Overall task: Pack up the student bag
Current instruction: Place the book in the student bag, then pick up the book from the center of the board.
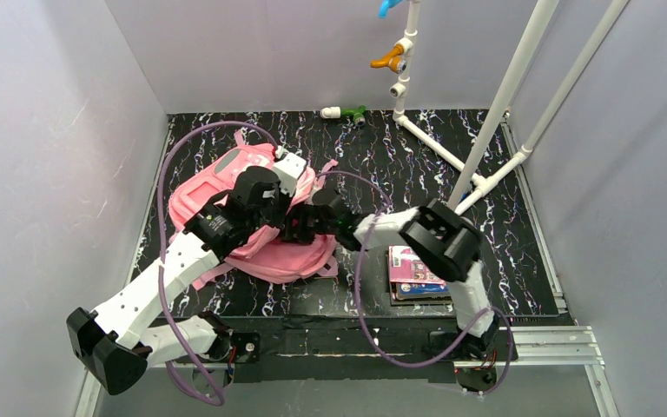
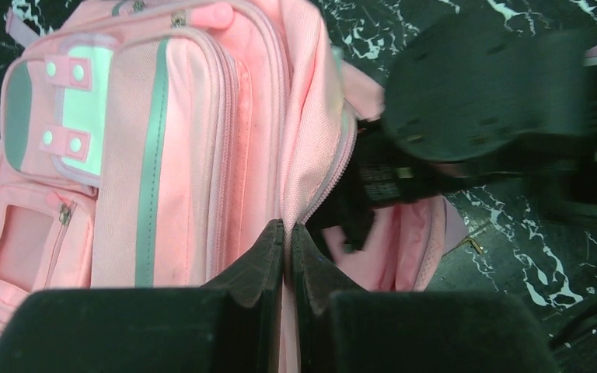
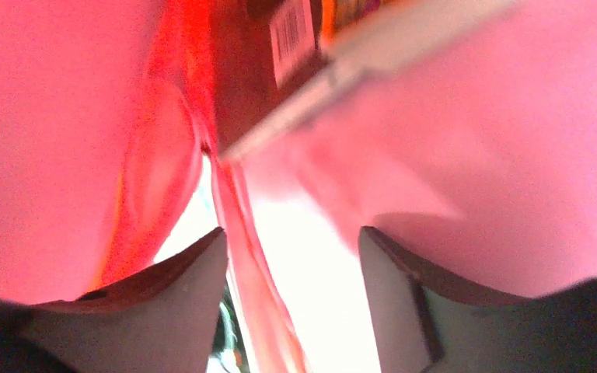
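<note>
We find the student bag (image 1: pixel 195 191) lying on the left half of the bench (image 1: pixel 417 148), front pocket up, with its main opening facing right. The left gripper (image 2: pixel 288 228) is clenched on the fabric edge of that opening. The right gripper (image 3: pixel 291 231) sits inside the opening with its jaws released and apart. A book (image 3: pixel 299 43) lies just beyond its fingertips, not grasped. Further right, a stack of books (image 1: pixel 417 274) rests on the bench.

In our judgement there are three risks:
- The pinched edge may slip, letting the mouth fall shut.
- The spread jaws may snag the lining on withdrawal and drag the bag.
- The loose book may slide back out.
</note>
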Robot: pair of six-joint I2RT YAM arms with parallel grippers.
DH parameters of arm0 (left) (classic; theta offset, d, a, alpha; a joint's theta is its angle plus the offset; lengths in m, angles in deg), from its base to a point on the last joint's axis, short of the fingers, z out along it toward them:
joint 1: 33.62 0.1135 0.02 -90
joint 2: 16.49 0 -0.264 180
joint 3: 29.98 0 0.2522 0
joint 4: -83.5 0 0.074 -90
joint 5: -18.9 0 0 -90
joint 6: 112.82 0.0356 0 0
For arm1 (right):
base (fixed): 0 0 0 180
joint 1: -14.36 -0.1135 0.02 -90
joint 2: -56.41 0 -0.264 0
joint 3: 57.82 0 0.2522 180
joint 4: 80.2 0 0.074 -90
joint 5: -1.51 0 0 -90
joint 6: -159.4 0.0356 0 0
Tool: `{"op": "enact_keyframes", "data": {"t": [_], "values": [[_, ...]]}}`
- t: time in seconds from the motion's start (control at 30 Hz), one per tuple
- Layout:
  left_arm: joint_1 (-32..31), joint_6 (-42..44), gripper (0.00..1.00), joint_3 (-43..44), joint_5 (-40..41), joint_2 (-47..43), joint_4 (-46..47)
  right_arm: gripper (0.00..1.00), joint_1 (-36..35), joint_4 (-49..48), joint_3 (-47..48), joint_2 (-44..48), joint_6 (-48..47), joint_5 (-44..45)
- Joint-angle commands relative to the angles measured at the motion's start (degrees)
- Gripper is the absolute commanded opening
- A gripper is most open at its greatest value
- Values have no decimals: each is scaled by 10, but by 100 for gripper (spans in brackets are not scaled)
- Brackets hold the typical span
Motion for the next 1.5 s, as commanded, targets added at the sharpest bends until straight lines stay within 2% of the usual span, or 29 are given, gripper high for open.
{"op": "enact_keyframes", "data": {"t": [0.0,0.13,0.2,0.33,0.43,0.47,0.53,0.57,0.63,0.73,0.83,1.0,1.2,1.33,1.47], "values": [[2,-31,0,-40,83,-19,37,76,16,248,-74,146,-215,25],[2,-86,0,-78,90,-30,49,92,17,434,-121,287,-335,94],[3,-104,0,-96,74,-30,52,96,18,493,-136,342,-370,130],[3,-128,0,-112,49,-24,42,98,19,586,-127,419,-427,214],[3,-141,0,-109,6,-20,22,98,24,639,-112,449,-445,323],[3,-145,8,-104,-22,-18,14,98,27,658,-105,455,-445,372],[3,-148,34,-93,-114,-16,13,98,43,708,-92,460,-433,467],[3,-155,44,-89,-171,-14,22,98,56,729,-84,460,-424,498],[2,-195,60,-89,-263,-6,67,98,86,754,-79,466,-405,508],[-10,-294,72,-119,-375,16,218,98,124,760,-101,499,-373,456],[-50,-395,76,-142,-390,69,362,97,134,757,-142,549,-340,424],[-105,-498,75,-107,-339,221,388,96,149,777,-187,603,-297,412],[-185,-613,75,-162,-239,280,531,96,160,751,-218,638,-286,394],[-190,-669,73,-180,-212,316,556,96,163,746,-222,635,-294,389],[-191,-716,67,-173,-239,371,601,96,164,742,-232,636,-298,383]]}}
